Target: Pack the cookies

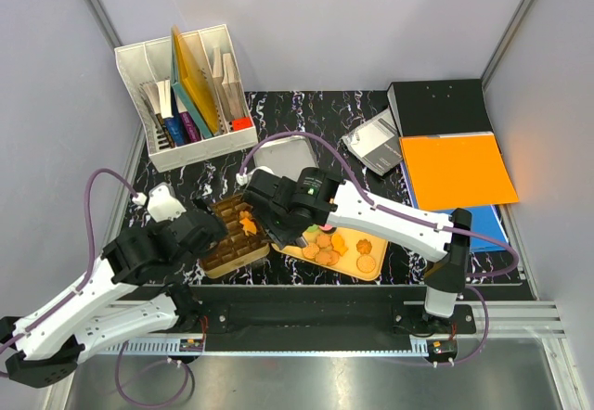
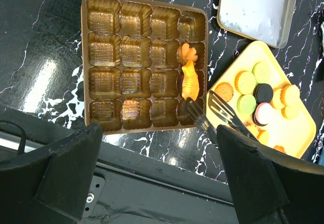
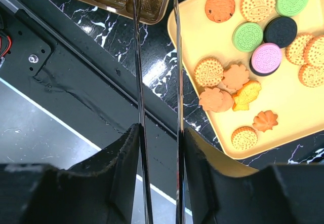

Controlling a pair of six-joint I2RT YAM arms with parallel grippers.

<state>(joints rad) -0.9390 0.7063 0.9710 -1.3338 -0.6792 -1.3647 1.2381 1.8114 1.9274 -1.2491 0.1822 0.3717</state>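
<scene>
Two grippers: the right gripper (image 3: pixel 158 155) and the left gripper (image 2: pixel 157 173), both over the near half of the black marbled tabletop (image 1: pixel 316 113).
Right gripper: partly closed and still closing on a pair of thin metal tweezers (image 3: pixel 177 82). Its black fingers (image 3: pixel 119 173) press the two blades from either side, and the blades run almost parallel with a narrow gap between them.
Tweezers tips: at the near end of an orange fish-shaped cookie (image 2: pixel 190 79). Whether they pinch it cannot be told.
Left gripper: spread wide with nothing between its fingers (image 2: pixel 71 168), hovering by the near edge of the brown tray (image 2: pixel 109 54).
Fish-shaped cookie: lies in the brown tray's 3 o'clock column in the left wrist view, across the second and third cells from the far edge.
Cookies (image 3: pixel 208 72): an orange flower-shaped one is also in the brown tray; the rest lie on a yellow tray (image 3: pixel 283 112), at 3 o'clock from the brown tray in the top view. They are tan rounds, green, pink, one dark, and some orange leaf-like shapes.
Metal tray (image 1: pixel 283 161): at 1 o'clock from the brown tray.
File organiser (image 1: pixel 186 95): at 11 o'clock on the tabletop.
Orange folder (image 1: pixel 457 171): at 2 o'clock, below a black binder (image 1: pixel 438 104).
</scene>
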